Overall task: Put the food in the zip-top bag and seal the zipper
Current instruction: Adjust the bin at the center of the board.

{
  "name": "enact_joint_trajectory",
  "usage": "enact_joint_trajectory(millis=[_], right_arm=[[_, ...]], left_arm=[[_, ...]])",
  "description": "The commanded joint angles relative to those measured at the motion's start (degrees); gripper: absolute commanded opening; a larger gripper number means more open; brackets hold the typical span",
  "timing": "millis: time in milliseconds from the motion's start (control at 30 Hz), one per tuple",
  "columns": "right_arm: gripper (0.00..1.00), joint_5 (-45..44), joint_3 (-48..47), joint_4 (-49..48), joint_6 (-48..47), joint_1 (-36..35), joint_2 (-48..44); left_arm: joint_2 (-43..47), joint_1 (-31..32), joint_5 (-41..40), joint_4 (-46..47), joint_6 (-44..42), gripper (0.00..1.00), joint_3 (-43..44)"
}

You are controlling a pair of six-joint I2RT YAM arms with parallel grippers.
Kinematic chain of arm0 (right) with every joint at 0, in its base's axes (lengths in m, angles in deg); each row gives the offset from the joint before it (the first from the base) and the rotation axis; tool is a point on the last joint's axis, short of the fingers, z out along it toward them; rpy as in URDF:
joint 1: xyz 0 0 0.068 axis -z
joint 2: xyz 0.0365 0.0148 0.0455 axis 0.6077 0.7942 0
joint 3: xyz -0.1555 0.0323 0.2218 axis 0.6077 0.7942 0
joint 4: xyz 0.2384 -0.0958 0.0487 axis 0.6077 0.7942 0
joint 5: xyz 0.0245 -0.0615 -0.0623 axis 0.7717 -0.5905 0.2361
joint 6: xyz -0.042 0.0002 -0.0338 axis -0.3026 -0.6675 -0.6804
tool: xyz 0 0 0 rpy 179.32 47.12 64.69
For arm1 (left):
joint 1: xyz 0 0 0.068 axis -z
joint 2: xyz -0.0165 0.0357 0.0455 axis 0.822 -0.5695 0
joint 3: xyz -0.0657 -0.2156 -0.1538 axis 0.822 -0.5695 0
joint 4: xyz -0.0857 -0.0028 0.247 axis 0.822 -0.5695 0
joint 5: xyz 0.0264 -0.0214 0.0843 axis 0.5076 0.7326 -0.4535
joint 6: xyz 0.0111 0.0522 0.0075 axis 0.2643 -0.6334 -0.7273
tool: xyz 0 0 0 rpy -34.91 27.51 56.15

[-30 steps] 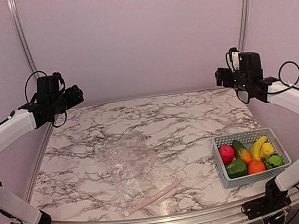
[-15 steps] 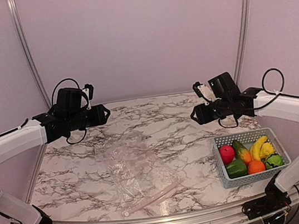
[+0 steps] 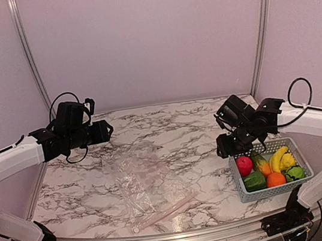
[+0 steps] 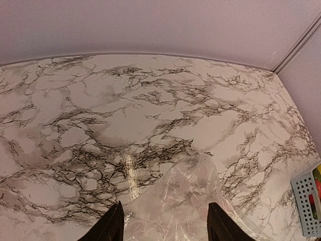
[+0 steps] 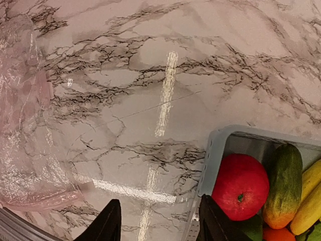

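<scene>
Marble bench point(image 3: 197, 121) holds a clear zip-top bag point(image 3: 142, 178) lying flat near the front, with its zipper point(image 3: 165, 212) at the near edge. All the food point(image 3: 244, 166) sits in a grey basket point(image 3: 263, 193) on the right, well apart from the bag. The left pincer point(image 4: 165, 226) is partly open and empty over the bag's far end. The right pincer point(image 5: 160, 221) is half open and empty too, just beside the basket.

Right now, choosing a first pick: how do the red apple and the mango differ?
The red apple is round, all red; the mango is long, green fading to orange. The apple sits at the basket wall; the mango lies inward of it. Both share the basket.
</scene>
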Motion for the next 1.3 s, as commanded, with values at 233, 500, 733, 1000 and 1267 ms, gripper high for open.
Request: enact_joint_trajectory(millis=[233,500,733,1000,1267], right_arm=[[0.42,-9.18,1.99,7.09,9.24,-0.14,1.95],[0.32,-10.6,3.41,3.24,5.64,1.95,3.7],[0.23,-11.44,-0.19,-0.64,0.49,2.16,9.28],[0.07,-6.89,-3.86,-2.46,-5.2,1.54,14.4],[0.0,1.11,-5.52,-5.17,-21.86,-5.74,15.4]], left_arm=[[-0.01,0.35,0.52,-1.37,2.7,0.58,-0.27],[0.24,0.35,1.05,-2.23,5.24,0.58,-0.93],[2.8,0.35,0.7,-2.85,5.82,0.58,-2.85],[6.26,0.35,-0.13,-3.78,5.72,0.58,-4.37],[9.67,0.35,1.5,-2.11,3.14,0.59,-7.37]])
